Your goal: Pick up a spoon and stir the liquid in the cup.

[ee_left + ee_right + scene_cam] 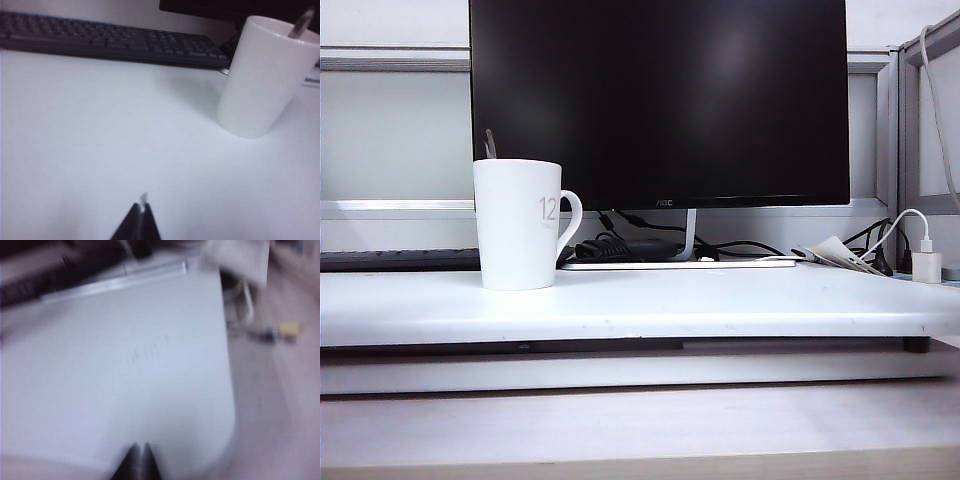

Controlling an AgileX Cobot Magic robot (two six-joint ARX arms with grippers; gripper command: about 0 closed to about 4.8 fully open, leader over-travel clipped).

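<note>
Standing upright on the white table (740,300), the cup (517,224) sat left of centre in the exterior view, in front of the monitor (660,100), its loop handle turned right. The spoon (490,144) already leaned inside it, only the tip of its thin handle showing above the rim; the bowl and any liquid were hidden. The left gripper (143,212) hovered over bare table, well short of the cup, jaws pressed together and empty. The right gripper (139,450), blurred, hung near the table's front edge, jaws likewise closed on nothing. The spoon would probably be light, stiff and slick, so a pinch on the exposed handle tip, flat faces between the pads, seemed best. The ceramic cup looked heavy enough to stay put, yet tall and tippable if the handle were levered sideways.
</note>
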